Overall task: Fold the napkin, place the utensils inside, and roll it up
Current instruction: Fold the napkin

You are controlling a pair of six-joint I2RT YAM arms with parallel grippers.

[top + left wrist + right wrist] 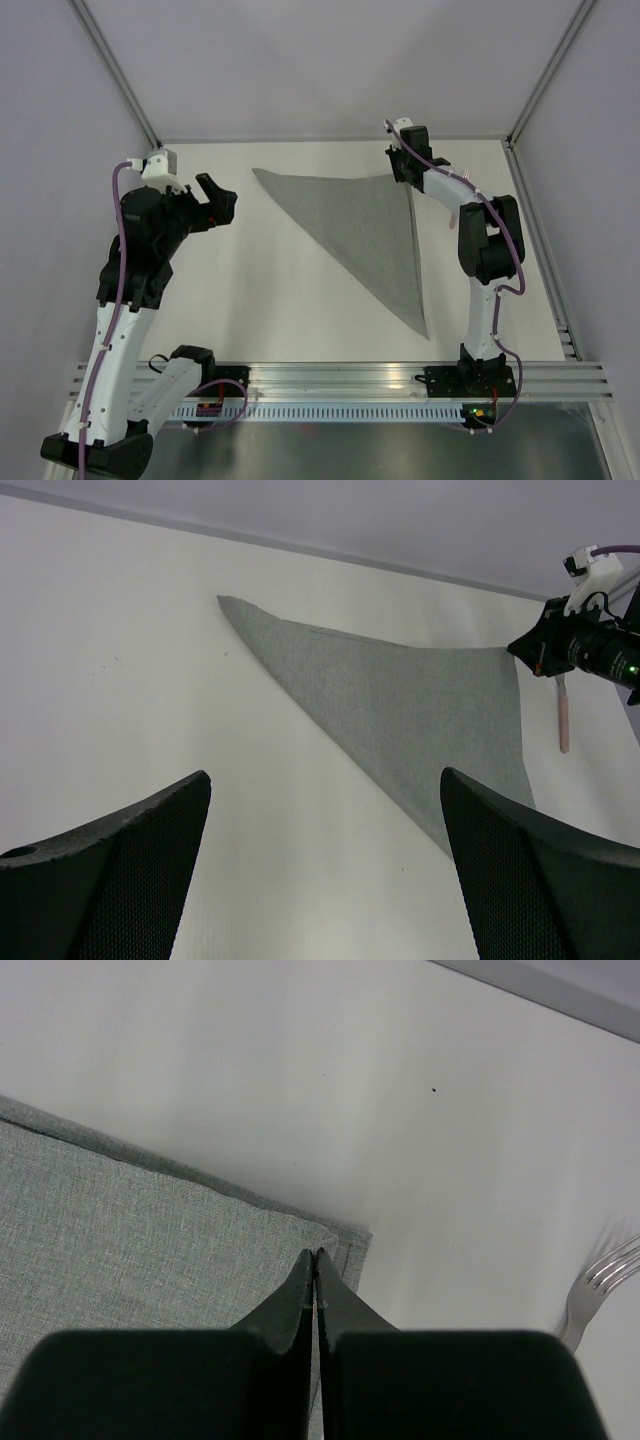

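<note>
White tabletop (260, 290) runs between pale walls. Right jaws are pressed together, their tips meeting over the far right corner of the napkin (120, 1220); whether any cloth is caught between them cannot be told. Left jaws stand wide apart above bare tabletop, holding nothing, well to the left of the cloth. Outward from the right jaws, the napkin (370, 235) lies flat as a folded triangle, one point far left, one far right, one toward the arm bases. Just beyond its right edge lies a fork (585, 1295), tines toward the cloth's far side, with a slender pinkish handle (563, 720).
</note>
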